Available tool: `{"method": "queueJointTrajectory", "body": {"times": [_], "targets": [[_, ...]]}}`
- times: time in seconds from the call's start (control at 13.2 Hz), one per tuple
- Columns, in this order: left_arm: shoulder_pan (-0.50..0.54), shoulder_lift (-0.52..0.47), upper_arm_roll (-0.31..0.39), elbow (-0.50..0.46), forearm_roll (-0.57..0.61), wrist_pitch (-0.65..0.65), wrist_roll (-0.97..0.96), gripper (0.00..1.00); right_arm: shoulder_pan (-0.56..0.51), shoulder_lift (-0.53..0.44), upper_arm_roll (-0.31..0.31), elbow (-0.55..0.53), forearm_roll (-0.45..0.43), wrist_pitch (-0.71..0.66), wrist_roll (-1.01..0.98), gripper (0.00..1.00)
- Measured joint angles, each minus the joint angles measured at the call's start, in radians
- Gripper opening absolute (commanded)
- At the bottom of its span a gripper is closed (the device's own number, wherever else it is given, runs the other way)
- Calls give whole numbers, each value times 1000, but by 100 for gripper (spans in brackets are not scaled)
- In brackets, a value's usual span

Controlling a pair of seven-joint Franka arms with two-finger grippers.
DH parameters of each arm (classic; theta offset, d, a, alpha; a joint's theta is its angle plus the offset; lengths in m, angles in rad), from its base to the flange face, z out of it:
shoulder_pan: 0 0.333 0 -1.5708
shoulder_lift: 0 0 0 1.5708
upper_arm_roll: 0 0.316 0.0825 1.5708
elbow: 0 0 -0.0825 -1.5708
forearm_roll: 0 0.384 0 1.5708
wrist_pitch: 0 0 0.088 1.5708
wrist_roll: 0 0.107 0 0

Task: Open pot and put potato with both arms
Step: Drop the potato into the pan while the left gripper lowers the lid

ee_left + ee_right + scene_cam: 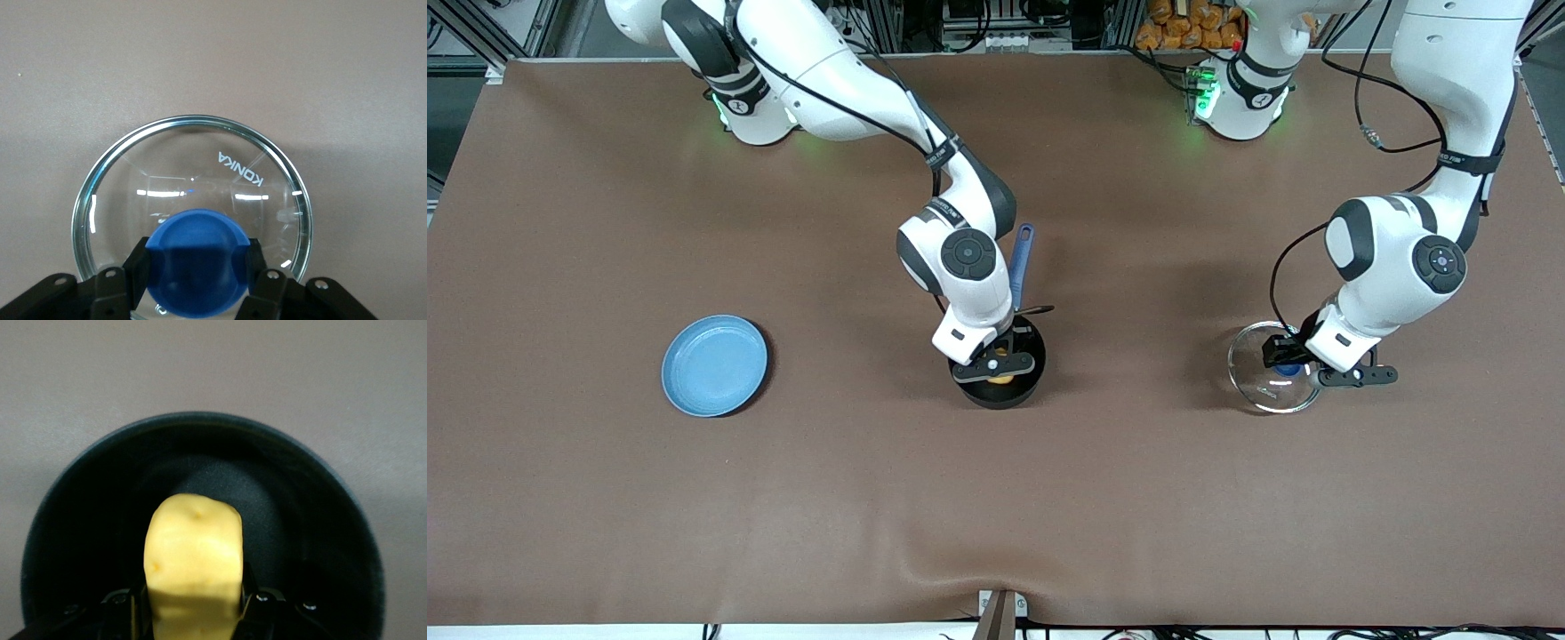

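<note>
The black pot [1014, 388] stands open at the table's middle, its blue handle [1020, 262] pointing toward the robots' bases. My right gripper [1000, 364] is shut on the yellow potato [1001, 377] and holds it inside the pot's mouth; the right wrist view shows the potato [192, 560] between the fingers over the pot's dark inside [300, 520]. My left gripper [1288, 356] is shut on the blue knob [197, 260] of the glass lid [267, 173]. The lid [1263, 380] hangs above the table toward the left arm's end.
A flat light-blue plate [714, 365] lies on the brown table cloth toward the right arm's end. A metal bracket [1000, 609] sits at the table's edge nearest the front camera.
</note>
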Motion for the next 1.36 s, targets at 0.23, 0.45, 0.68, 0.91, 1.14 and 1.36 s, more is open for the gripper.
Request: {"method": "queueJointTrajectory", "body": {"times": [0.23,0.45,0.68,0.91,1.14,1.36], "targets": [[0,1,-8,-37,-1,53,0,0,5,15,-1,0,-1,9,15,4],[2,2,-13,-47,-14,60,0,0,5,21,-2,0,-1,13,18,52],[5,12,-23,-49,-76,66,0,0,5,21,-3,0,-1,13,19,64],[5,34,-36,-49,-99,82,0,100,5,21,-3,0,-1,13,19,64],[5,33,-37,-37,-100,97,0,100,5,18,-9,10,-1,6,20,64],[5,-31,-39,38,-100,33,0,100,2,-33,-17,45,1,-134,20,64]]}}
